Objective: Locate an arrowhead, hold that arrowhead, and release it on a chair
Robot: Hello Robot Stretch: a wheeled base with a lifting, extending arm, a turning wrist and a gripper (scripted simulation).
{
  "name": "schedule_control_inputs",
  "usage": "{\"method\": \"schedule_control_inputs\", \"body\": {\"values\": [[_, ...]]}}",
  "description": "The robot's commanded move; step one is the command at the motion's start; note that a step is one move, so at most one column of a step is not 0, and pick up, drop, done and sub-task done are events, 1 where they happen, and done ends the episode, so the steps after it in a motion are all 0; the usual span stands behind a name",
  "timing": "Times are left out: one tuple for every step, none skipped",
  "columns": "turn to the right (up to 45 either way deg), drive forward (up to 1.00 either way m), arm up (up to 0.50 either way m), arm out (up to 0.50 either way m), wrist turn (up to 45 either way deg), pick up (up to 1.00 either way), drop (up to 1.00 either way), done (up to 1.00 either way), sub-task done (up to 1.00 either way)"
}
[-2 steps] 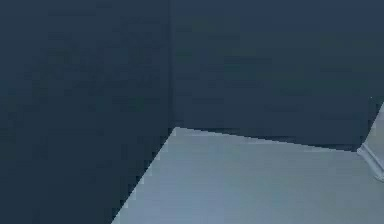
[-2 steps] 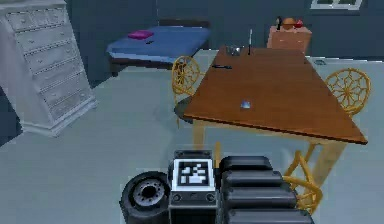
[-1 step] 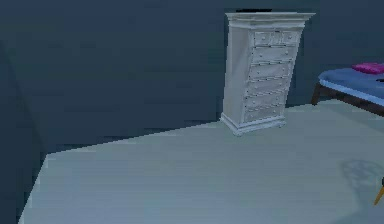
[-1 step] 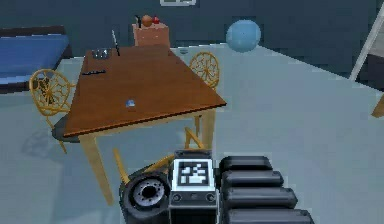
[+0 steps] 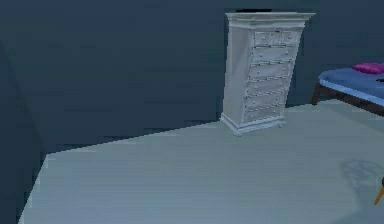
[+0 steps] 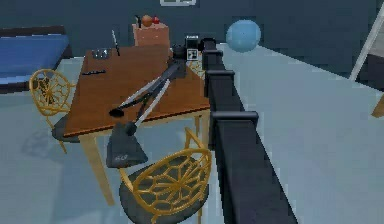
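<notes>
Arm side view: round-backed wicker chair beside wooden table; thin fingers holding a dark-grey piece.

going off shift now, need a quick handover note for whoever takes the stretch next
Gripper: out over the wooden table, with things lying on the table behind it. It holds a large dark-grey piece.
Arrowhead: cannot name it for certain; the dark-grey piece at the gripper's fingertips, by the table's near edge, may be it.
Chairs: a yellow wicker chair at the table's near edge, a second chair at its left end.
Done: robot stands beside the table with the arm extended.
Left: release the arrowhead on a chair. The near one looks like the easier reach.
</notes>
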Motion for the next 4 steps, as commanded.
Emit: {"method": "schedule_control_inputs", "body": {"values": [[0.0, 0.0, 0.0, 0.0, 45.0, 0.0, 0.0, 0.0, 0.0], [0.0, 0.0, 0.0, 0.0, 45.0, 0.0, 0.0, 0.0, 0.0], [0.0, 0.0, 0.0, 0.0, 12.0, 0.0, 0.0, 0.0, 0.0], [0.0, 0.0, -0.44, 0.0, 0.0, 0.0, 0.0, 0.0, 0.0]]}}
